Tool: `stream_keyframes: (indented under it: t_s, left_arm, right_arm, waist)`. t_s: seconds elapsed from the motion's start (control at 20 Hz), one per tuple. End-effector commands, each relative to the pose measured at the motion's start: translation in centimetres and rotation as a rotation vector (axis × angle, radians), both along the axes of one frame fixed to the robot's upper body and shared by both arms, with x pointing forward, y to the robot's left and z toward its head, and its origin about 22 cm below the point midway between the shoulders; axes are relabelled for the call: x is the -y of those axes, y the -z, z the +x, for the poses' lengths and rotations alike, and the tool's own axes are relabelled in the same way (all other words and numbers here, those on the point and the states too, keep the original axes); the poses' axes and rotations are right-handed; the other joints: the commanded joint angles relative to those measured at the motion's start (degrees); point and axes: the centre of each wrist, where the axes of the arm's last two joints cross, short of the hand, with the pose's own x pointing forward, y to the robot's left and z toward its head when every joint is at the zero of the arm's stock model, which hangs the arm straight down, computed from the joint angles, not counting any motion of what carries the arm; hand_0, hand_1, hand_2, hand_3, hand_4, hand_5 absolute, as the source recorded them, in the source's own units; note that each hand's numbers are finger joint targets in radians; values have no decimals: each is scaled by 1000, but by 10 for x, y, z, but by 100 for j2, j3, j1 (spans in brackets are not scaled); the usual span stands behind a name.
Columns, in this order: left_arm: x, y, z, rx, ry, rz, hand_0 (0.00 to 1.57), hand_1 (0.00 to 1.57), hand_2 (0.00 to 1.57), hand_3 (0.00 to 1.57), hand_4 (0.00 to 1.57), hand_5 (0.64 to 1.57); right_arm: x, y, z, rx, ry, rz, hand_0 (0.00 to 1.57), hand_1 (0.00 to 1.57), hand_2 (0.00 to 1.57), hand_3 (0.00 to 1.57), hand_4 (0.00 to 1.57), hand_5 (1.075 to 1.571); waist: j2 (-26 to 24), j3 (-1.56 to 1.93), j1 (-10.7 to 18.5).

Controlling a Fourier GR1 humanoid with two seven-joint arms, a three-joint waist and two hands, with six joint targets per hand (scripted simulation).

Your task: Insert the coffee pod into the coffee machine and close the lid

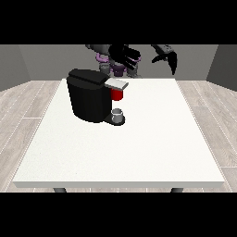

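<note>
Up near the top of the frame, your two hands were raised behind the table (139,152), neither touching anything. The hand at the view's left (126,56) had its fingers spread and relaxed; the hand at the view's right (167,56) had fingers drooping downward, holding nothing. One coffee machine (90,95) sat left of centre, probably within easy reach. A grey thing (118,114) rested on its tray, possibly your pod, can't tell. One red thing at the machine (117,94) showed under the grey lid (116,84).
</note>
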Motion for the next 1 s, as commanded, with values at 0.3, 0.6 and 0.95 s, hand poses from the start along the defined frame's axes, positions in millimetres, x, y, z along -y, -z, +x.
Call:
stream_keyframes:
  t_s: [0.3,0.6,0.95]
  left_arm:
    - [7,-10,1,58,47,-18,0,0,0,0,379,1571]
    - [21,-19,5,102,81,-1,0,0,0,0,397,1571]
    - [19,-57,24,156,115,-21,0,0,0,0,368,1571]
  right_arm:
    - [-16,-53,14,76,7,-30,0,0,0,0,127,1571]
    - [-30,-87,16,159,15,-84,0,0,0,0,0,1571]
    - [-39,-116,19,213,29,-110,0,0,0,0,0,1571]
  waist:
    - [307,1,384]
    - [640,0,621]
    - [1019,0,892]
